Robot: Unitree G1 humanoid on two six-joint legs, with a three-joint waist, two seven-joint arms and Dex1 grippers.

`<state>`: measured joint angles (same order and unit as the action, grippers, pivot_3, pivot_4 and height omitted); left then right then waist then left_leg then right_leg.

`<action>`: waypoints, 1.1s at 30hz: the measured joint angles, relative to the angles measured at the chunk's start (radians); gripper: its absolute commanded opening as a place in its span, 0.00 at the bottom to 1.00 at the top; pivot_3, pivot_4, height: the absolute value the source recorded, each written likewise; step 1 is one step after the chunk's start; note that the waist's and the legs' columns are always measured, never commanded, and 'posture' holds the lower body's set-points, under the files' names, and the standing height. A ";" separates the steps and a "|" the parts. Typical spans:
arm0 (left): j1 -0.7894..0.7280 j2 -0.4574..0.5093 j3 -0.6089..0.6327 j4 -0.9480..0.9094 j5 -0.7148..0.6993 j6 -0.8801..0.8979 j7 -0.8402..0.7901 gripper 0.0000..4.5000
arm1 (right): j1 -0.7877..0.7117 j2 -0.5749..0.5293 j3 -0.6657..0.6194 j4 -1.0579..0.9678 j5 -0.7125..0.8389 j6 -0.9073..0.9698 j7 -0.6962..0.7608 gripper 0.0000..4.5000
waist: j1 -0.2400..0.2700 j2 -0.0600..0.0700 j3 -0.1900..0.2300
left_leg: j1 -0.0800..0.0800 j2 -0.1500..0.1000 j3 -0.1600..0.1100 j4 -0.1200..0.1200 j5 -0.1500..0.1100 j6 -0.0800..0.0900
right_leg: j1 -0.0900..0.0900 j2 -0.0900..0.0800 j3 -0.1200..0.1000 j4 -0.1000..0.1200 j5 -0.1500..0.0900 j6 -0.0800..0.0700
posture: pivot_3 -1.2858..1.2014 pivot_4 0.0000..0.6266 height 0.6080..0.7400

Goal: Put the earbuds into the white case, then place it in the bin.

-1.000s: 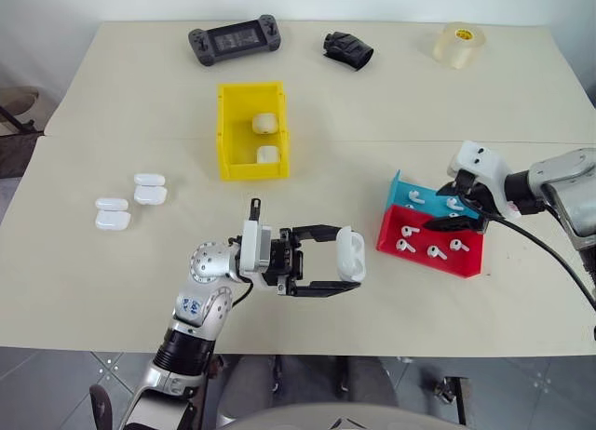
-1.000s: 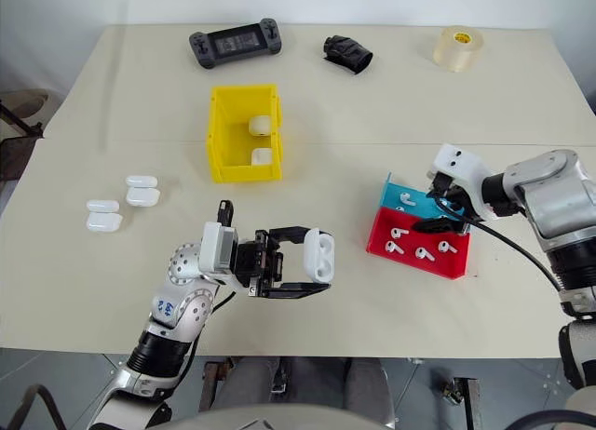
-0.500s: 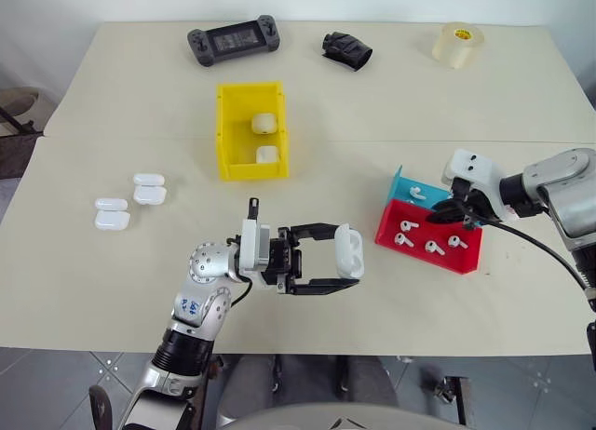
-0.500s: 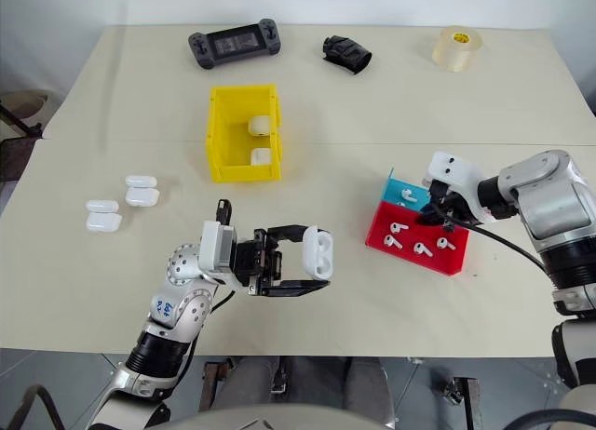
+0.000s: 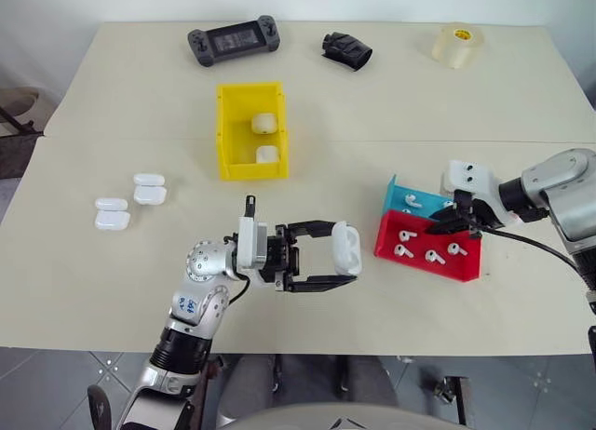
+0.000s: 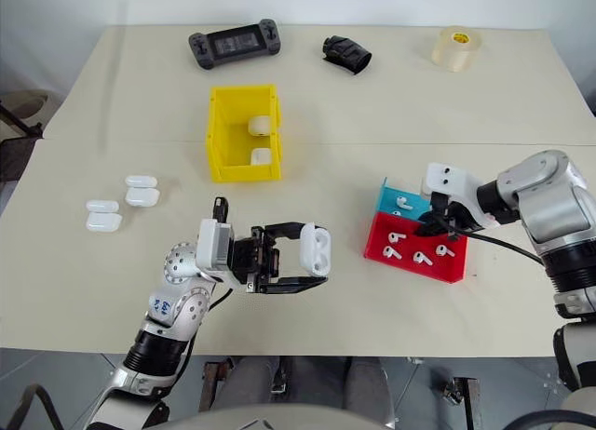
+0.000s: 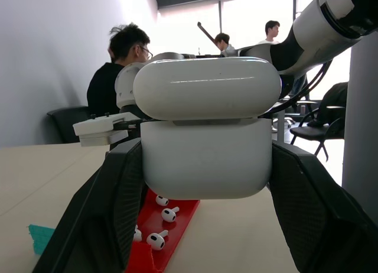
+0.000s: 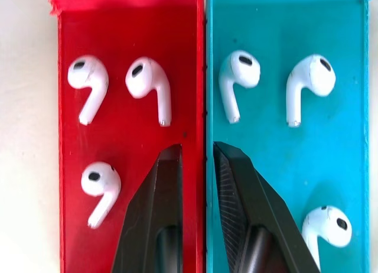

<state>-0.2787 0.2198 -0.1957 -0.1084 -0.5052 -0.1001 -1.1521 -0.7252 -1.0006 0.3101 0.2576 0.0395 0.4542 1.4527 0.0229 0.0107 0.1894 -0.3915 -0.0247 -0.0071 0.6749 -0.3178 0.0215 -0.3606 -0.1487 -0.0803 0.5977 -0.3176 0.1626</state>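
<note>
My left gripper (image 5: 341, 260) is shut on a white case (image 5: 346, 247), holding it above the table's near middle; in the left wrist view the case (image 7: 207, 125) sits between both fingers with its lid up. My right gripper (image 5: 440, 226) hangs over the red tray (image 5: 466, 265) and the blue tray (image 5: 399, 195), which hold several earbuds (image 8: 150, 84). In the right wrist view its fingers (image 8: 162, 214) stand nearly together, one on each side of the wall between the trays, with nothing seen between them. The yellow bin (image 5: 223, 132) stands farther back and holds two white cases (image 5: 265, 123).
Two more white cases (image 5: 149, 188) (image 5: 112, 214) lie at the left of the table. At the far edge are a black game controller (image 5: 233, 39), a black object (image 5: 347, 48) and a tape roll (image 5: 458, 44). People (image 7: 121, 66) sit behind the table.
My right gripper's fingers have closed from wide open, and its wrist has turned over the trays. The left gripper and its case have stayed in place.
</note>
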 measured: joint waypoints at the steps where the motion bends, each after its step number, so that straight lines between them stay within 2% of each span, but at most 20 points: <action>1: 0.000 0.000 0.000 0.000 0.000 0.000 0.001 0.62 | 0.000 0.000 0.000 0.001 -0.007 0.000 -0.003 0.18 | 0.000 0.000 0.000 | 0.000 0.000 0.000 0.000 0.000 0.000 | 0.000 0.000 0.000 0.001 0.000 0.000 | 0.52 0.24 1.00; 7: 0.001 0.001 0.000 0.000 0.001 0.000 0.003 0.62 | -0.001 0.001 0.000 0.011 -0.035 0.000 -0.012 0.18 | 0.000 0.000 0.000 | 0.000 0.000 0.000 0.001 0.000 0.000 | 0.000 0.000 0.000 0.001 0.000 0.000 | 0.52 0.24 1.00; 11: 0.001 0.002 0.000 0.000 0.001 0.000 0.003 0.62 | -0.001 0.001 -0.005 0.007 -0.037 0.000 -0.013 0.01 | 0.000 0.000 0.000 | 0.000 0.000 0.000 0.001 0.000 0.000 | 0.000 0.000 0.000 0.001 0.000 0.000 | 0.52 0.24 1.00; 25: 0.001 0.016 0.001 -0.001 0.001 0.000 0.008 0.62 | 0.041 0.001 -0.026 -0.056 -0.027 -0.032 -0.001 0.01 | 0.000 0.000 0.000 | 0.001 0.000 0.000 0.002 0.000 0.000 | 0.000 0.000 0.000 0.003 0.000 0.000 | 0.52 0.24 1.00; 33: 0.001 0.023 0.002 -0.001 0.001 0.001 0.016 0.62 | 0.071 0.000 -0.043 -0.024 -0.020 -0.204 0.048 0.01 | 0.000 0.000 0.000 | 0.001 0.000 0.000 0.002 0.000 0.000 | 0.000 0.000 0.000 0.003 0.000 0.000 | 0.52 0.24 1.00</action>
<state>-0.2782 0.2431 -0.1934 -0.1099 -0.5045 -0.0993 -1.1361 -0.6546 -1.0008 0.2675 0.2333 0.0197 0.2505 1.5010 0.0227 0.0106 0.1894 -0.3908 -0.0246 -0.0072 0.6770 -0.3180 0.0211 -0.3601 -0.1487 -0.0800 0.6002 -0.3176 0.1626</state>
